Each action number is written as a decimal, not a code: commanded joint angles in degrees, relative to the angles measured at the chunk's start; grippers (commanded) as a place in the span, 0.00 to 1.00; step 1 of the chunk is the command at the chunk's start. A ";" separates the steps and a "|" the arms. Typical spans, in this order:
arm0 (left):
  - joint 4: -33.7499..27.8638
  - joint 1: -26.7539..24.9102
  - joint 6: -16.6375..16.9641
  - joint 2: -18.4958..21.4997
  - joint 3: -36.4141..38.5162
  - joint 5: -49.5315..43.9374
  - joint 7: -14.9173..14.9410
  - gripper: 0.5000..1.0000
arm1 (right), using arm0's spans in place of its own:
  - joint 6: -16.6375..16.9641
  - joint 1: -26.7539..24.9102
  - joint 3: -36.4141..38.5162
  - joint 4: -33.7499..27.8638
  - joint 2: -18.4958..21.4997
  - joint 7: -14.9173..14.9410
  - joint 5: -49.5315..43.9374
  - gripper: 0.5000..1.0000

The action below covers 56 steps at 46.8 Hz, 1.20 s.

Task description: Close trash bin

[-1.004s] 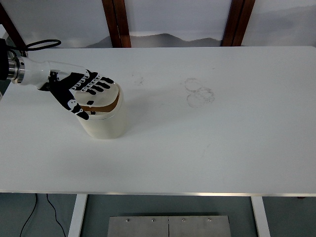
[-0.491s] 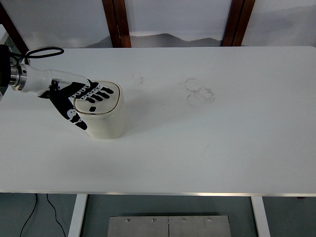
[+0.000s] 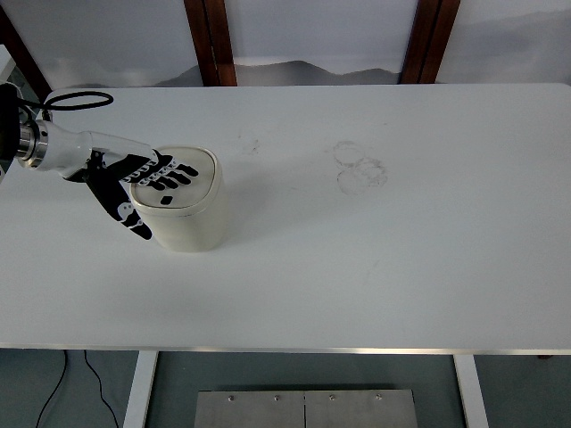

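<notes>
A small cream trash bin [image 3: 189,223] stands on the left part of the white table [image 3: 375,259]. Its lid [image 3: 198,169] lies flat on top, shut. My left hand [image 3: 143,183] comes in from the left edge and rests flat on the lid's left part, fingers [image 3: 174,174] spread and straight, thumb hanging down beside the bin's left wall. It holds nothing. The right arm is out of view.
Faint ring marks [image 3: 361,165] show on the table to the right of the bin. A black cable [image 3: 76,100] loops behind my left wrist. Two dark wooden posts [image 3: 212,40] stand behind the table's far edge.
The lid was tilted open with a dark gap under it; my left hand pressed it down and it now lies flat. The hand has slid a little left.
</notes>
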 commanded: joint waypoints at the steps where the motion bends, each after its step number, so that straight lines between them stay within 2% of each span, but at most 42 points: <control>1: 0.16 -0.81 0.00 -0.15 -0.42 -0.62 -0.50 1.00 | 0.00 0.00 0.00 0.00 0.00 0.00 0.00 0.99; 18: 2.70 -3.01 0.00 -0.77 -0.68 -7.03 -0.94 1.00 | 0.00 0.00 0.00 -0.01 0.00 0.00 0.00 0.99; 25: 6.74 -2.48 0.00 -1.38 -0.68 -11.51 -1.03 1.00 | 0.00 0.00 0.00 -0.01 0.00 0.00 0.00 0.99; 35: 13.69 -0.46 0.00 -2.08 -0.77 -23.11 -1.38 1.00 | 0.00 0.00 0.00 -0.01 0.00 0.00 0.00 0.99; 39: 16.76 0.33 0.00 -2.52 -0.86 -27.33 -3.57 1.00 | 0.00 0.00 0.00 0.00 0.00 0.00 0.00 0.99; 46: 22.04 3.75 0.00 -4.37 -1.30 -33.22 -9.11 1.00 | 0.00 0.00 0.00 -0.01 0.00 0.00 0.00 0.99; 51: 25.46 7.35 3.62 -4.81 -3.23 -36.48 -12.28 1.00 | 0.00 0.00 0.00 -0.01 0.00 0.00 0.00 0.99; 56: 30.03 10.87 4.94 -6.21 -7.00 -38.15 -15.35 1.00 | 0.00 0.00 0.00 0.08 0.00 0.00 0.00 0.99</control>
